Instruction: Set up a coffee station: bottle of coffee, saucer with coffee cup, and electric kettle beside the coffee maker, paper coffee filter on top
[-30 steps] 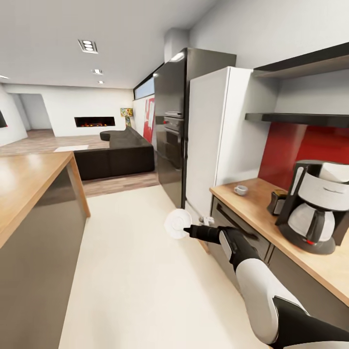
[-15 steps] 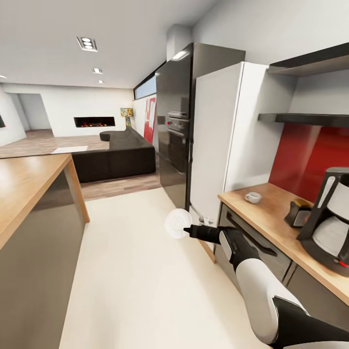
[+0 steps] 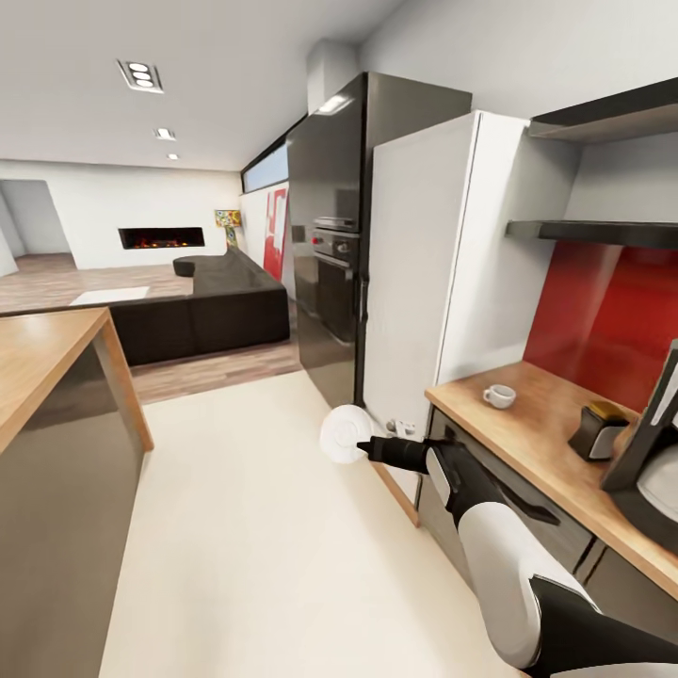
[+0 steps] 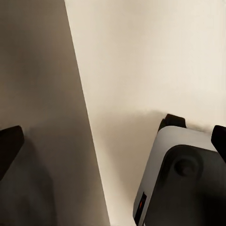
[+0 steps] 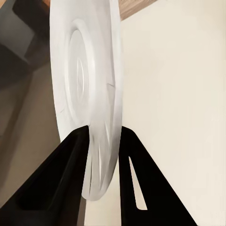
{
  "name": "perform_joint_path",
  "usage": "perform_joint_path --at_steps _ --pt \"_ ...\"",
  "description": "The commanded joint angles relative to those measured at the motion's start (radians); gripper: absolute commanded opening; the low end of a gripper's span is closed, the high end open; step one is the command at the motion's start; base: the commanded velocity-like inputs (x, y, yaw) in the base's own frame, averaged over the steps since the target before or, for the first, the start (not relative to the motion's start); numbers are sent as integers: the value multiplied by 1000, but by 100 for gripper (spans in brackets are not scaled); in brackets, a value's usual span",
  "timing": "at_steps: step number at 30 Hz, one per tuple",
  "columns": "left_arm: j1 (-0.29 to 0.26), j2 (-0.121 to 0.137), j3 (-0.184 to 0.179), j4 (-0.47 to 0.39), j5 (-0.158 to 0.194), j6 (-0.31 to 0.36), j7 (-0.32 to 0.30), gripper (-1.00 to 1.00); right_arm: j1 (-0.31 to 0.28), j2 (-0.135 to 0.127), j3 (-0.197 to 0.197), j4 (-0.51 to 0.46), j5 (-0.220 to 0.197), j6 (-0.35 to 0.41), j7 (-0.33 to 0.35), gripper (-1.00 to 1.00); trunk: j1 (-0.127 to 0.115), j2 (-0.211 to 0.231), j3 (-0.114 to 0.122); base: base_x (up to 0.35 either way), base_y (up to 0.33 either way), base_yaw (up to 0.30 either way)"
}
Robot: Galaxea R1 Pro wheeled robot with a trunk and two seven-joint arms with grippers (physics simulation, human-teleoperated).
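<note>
Right gripper (image 3: 365, 446): fingers (image 5: 70, 160) pinched on the rim of the saucer (image 3: 345, 434), one on each face; saucer held on edge over the floor (image 3: 245, 527), off the end of the counter (image 3: 527, 443).
Saucer, wrist view: white disc (image 5: 92, 94) edge-on between the two dark fingers.
Left gripper: tips (image 4: 9, 146) spread wide apart with nothing between them; below it the floor (image 4: 155, 61) and the robot base (image 4: 183, 183).
Cup (image 3: 499, 396): upright on the counter near its far end, well apart from the saucer.
Coffee maker (image 3: 650, 452): on the counter, cut off by the picture's right edge.
Small dark object (image 3: 599, 430): on the counter just beside the coffee maker; cannot tell what it is.
Fridge (image 3: 424, 273): white, at the counter's far end.
</note>
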Motion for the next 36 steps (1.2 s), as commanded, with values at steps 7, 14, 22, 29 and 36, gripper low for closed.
perform_joint_path --at_steps 7,14,22,29,36 --pt "0 0 -1 -2 11 5 6 100 -1 2 -8 -1 8 8 8 -100 1 -2 -2 321 114 -2" --pt "0 0 -1 -2 11 5 6 100 -1 2 -9 -3 8 8 8 -100 1 -2 -2 328 62 -8" --pt "0 1 -1 -2 10 5 6 100 -1 2 -10 -3 8 8 8 -100 1 -2 -2 242 2 -225" --pt "0 2 -1 -2 9 4 6 100 -1 2 -10 -3 8 8 8 -100 1 -2 -2 17 0 -263" --pt "0 2 -1 -2 9 4 6 100 -1 2 -10 -2 8 8 8 -100 1 -2 -2 3 1 -264"
